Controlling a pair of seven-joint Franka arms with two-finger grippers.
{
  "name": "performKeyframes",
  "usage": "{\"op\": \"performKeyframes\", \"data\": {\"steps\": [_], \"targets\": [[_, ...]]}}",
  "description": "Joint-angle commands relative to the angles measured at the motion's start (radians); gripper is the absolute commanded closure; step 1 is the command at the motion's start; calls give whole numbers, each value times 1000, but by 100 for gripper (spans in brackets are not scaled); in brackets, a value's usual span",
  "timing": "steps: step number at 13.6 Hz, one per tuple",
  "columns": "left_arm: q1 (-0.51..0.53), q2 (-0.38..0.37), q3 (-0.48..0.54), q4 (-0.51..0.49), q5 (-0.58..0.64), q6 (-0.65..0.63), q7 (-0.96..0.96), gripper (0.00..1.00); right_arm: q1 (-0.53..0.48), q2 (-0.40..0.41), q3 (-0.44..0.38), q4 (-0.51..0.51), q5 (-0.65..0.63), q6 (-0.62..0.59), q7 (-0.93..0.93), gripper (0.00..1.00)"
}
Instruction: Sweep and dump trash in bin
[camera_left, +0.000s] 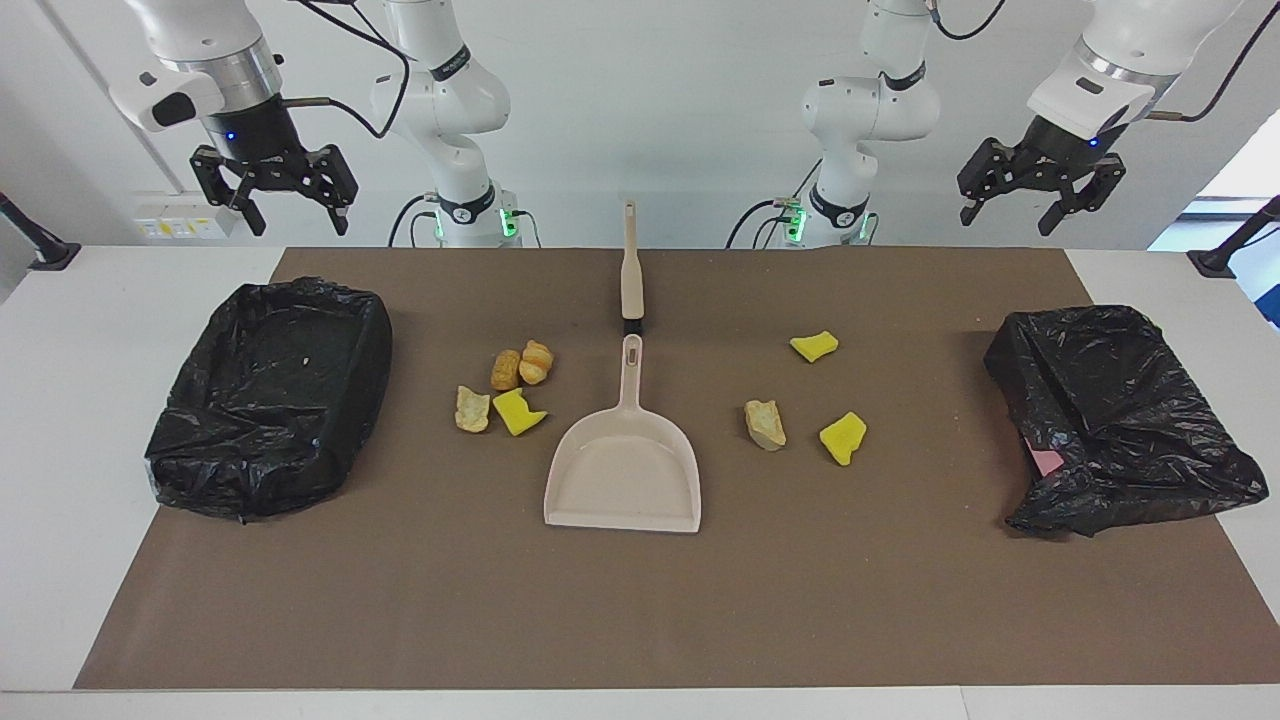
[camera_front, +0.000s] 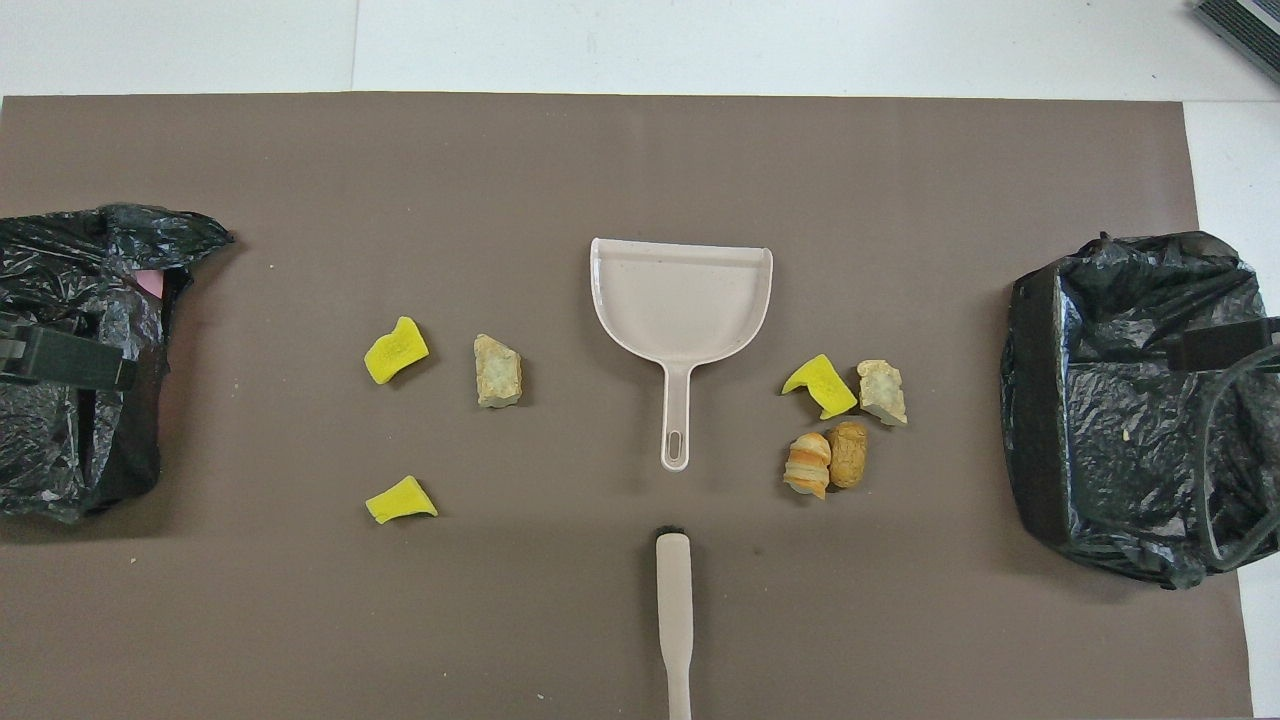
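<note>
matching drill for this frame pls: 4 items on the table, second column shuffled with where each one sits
Things:
1. dustpan
2. brush
3. open bin
4. crumpled bag

Places:
A. at the left arm's end of the table
B. mid-table, handle pointing toward the robots
C. at the right arm's end of the table
D. nearer to the robots than the dustpan, in line with its handle

Pairs: 1-B, 2-D, 3-C, 4-A
</note>
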Motion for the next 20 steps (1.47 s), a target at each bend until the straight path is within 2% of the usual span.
{"op": "performKeyframes", "data": {"steps": [1, 4, 7, 9, 15, 19, 20], "targets": [[-64, -60, 8, -84, 6, 9, -8, 0, -7, -23, 5, -29, 9, 17, 13, 0], [-174, -109, 7, -179, 6, 31, -55, 0, -7, -23, 5, -29, 9, 17, 13, 0], [-325, -137, 7, -278, 4, 94, -241, 0, -7, -23, 5, -30, 9, 16, 13, 0], [-420, -143, 5, -346, 1, 125, -287, 0, -7, -24, 5, -30, 9, 14, 10, 0], [-687, -215, -10, -568, -2, 311, -546, 0, -5, -32, 5, -39, 9, -10, 3, 0], [-862, -211, -10, -703, -23, 470, -758, 0, -4, -60, 5, -79, 9, -66, 6, 0], [-923, -183, -10, -720, -23, 505, -822, 0, 7, -48, 14, -88, 9, -52, 16, 0]]}}
